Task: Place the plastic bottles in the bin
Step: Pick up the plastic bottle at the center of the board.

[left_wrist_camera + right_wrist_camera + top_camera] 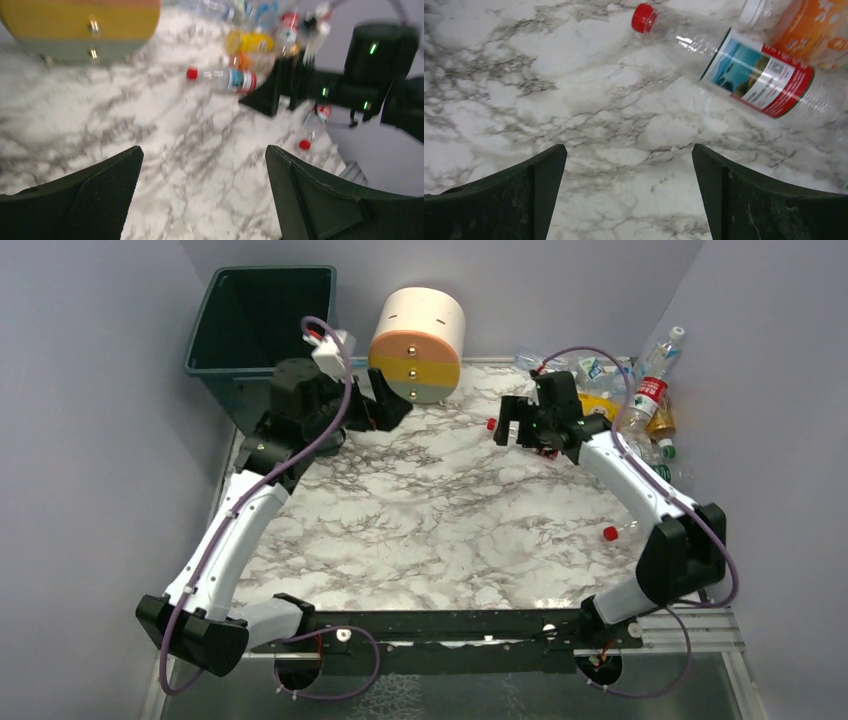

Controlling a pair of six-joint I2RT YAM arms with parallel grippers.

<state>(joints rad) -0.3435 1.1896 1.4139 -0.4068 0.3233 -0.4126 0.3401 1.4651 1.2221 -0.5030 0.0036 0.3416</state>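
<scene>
The dark green bin (260, 320) stands at the back left corner. My left gripper (388, 406) hangs open just right of it, with nothing between its fingers (100, 190). Several plastic bottles (625, 390) are piled at the back right. A clear bottle with a red cap and a blue-red label (734, 65) lies on the marble just ahead of my open, empty right gripper (629, 152); it shows in the left wrist view too as the clear bottle (225, 77). Another red-capped bottle (618, 532) lies near the right arm.
A round cream, yellow and grey drawer unit (418, 342) stands upright at the back, between the bin and the bottles. An orange bottle (819, 25) sits behind the labelled one. Walls close in the left, back and right sides.
</scene>
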